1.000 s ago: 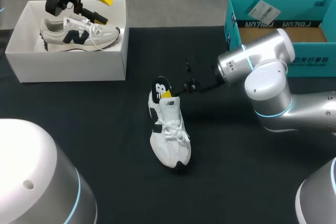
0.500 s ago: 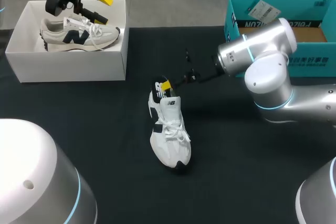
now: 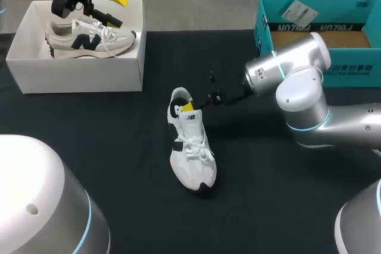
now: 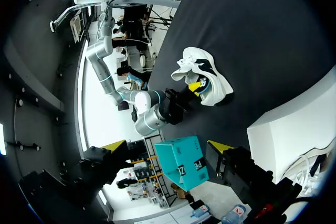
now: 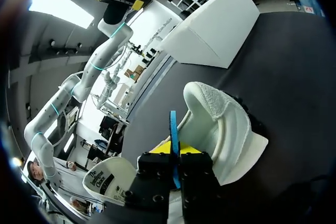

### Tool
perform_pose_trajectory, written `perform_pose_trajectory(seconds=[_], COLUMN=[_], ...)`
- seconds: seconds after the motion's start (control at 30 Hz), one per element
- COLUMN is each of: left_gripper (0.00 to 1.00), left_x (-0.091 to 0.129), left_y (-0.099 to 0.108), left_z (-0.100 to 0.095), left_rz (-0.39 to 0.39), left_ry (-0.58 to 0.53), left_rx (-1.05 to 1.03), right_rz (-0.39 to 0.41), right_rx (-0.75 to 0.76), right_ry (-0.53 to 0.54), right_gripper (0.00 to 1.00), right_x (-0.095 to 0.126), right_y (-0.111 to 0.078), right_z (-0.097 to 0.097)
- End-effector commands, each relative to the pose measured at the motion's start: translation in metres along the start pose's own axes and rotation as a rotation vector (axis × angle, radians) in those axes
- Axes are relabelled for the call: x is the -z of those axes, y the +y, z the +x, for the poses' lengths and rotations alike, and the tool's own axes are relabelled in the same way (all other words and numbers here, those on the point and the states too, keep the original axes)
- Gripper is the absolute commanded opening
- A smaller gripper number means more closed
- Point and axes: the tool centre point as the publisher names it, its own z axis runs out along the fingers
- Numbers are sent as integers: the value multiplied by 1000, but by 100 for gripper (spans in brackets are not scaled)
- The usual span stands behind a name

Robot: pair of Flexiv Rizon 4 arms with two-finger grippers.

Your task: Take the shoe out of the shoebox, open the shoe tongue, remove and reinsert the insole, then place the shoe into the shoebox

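A white sneaker (image 3: 190, 147) lies on the black table, toe toward me. My right gripper (image 3: 188, 106) sits at its heel opening. In the right wrist view that gripper (image 5: 174, 150) is shut on the thin blue-edged insole (image 5: 172, 124), which stands on edge inside the heel cup (image 5: 220, 124). My left gripper (image 3: 104, 4) hangs open above the white shoebox (image 3: 24, 69), which holds a beige sneaker (image 3: 89, 40) with a dark logo. From the left wrist, the white sneaker (image 4: 202, 74) lies far ahead of the open fingers (image 4: 113, 146), and the shoebox wall (image 4: 294, 124) is beside them.
A teal cardboard box (image 3: 315, 16) stands at the back right, behind my right arm (image 3: 297, 87). The black tablecloth (image 3: 119, 147) is bare around the white sneaker.
The insole's dark heel end stood above the shoe's collar a second ago and has sunk into the shoe. My right gripper rose briefly, then came back down. The left arm has not moved.
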Motion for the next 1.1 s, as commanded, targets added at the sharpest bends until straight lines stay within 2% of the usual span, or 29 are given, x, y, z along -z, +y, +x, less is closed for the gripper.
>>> perform_pose_trajectory(seconds=[0.03, 0.2, 0.4, 0.43, 0.47, 0.5, 0.53, 0.6, 0.63, 0.67, 0.73, 0.77, 0.83, 0.87, 1.1], left_gripper=[100, 100, 100, 100, 100, 100, 100, 100, 100, 100, 100, 100, 100, 100, 100], left_x=[1, 1, 1, 1, 1, 1, 1, 1, 1, 1, 1, 1, 1, 1, 1], left_y=[0, 0, 0, 0, 0, 0, 0, 0, 0, 0, 0, 0, 0, 0, 0], left_z=[0, 0, 0, 0, 0, 0, 0, 0, 0, 0, 0, 0, 0, 0, 0], left_rz=[3, 3, 3, 3, 3, 3, 3, 3, 3, 3, 3, 3, 3, 3, 3], left_ry=[2, 2, 2, 2, 2, 2, 2, 2, 2, 2, 2, 2, 2, 2, 2], left_rx=[-1, -1, -1, -1, -1, -1, -1, -1, -1, -1, -1, -1, -1, -1, -1], right_rz=[-11, -19, 14, 11, 7, 4, 2, 0, 2, 3, 3, 3, 5, 6, 25], right_rx=[-9, -9, -14, -13, -10, -4, 5, 18, 22, 29, 39, 42, 46, 47, 31], right_ry=[-15, -23, -27, -31, -37, -40, -46, -54, -56, -59, -60, -61, -61, -61, -45], right_gripper=[0, 0, 0, 15, 42, 54, 55, 65, 66, 65, 47, 44, 18, 0, 0], right_x=[-1, 0, -3, -2, -1, 1, 2, 4, 5, 5, 6, 6, 6, 5, 0], right_y=[-8, -8, -8, -8, -6, -4, -1, 5, 7, 10, 14, 16, 17, 18, 11], right_z=[5, 6, 7, 8, 8, 9, 9, 10, 10, 9, 8, 7, 6, 5, 5])
